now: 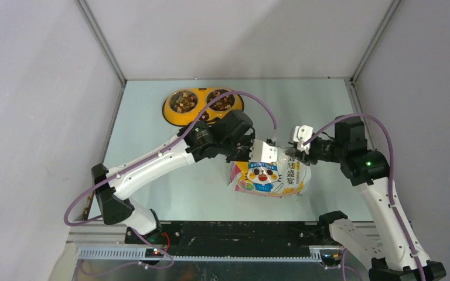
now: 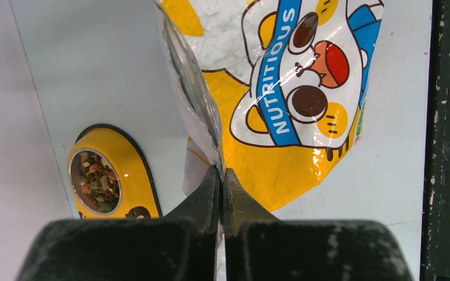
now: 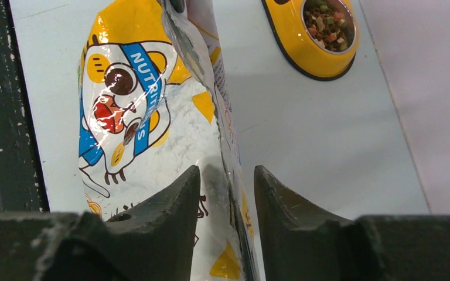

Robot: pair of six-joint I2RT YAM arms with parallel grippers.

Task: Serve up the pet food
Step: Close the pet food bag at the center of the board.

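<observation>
The pet food bag [image 1: 269, 177], glossy yellow and white with a cartoon cat, hangs upright over the table's near middle. My left gripper [image 2: 221, 172] is shut on the bag's [image 2: 281, 158] top seam, its place in the top view [image 1: 262, 153] being at the bag's upper left. At the bag's upper right, my right gripper [image 1: 293, 154] is open. Its fingertips [image 3: 227, 170] straddle the bag's [image 3: 152, 129] top edge with a gap on the right side. Pet food [image 1: 183, 101] [image 1: 221, 100] fills both bowls of the yellow feeder [image 1: 202, 114]; kibble [image 2: 95, 181] [image 3: 329, 20] also shows in both wrist views.
The yellow feeder [image 2: 126, 175] [image 3: 304, 50] sits at the table's far middle, behind the left arm. Grey walls close in the left, right and back. A black rail [image 1: 228, 231] runs along the near edge.
</observation>
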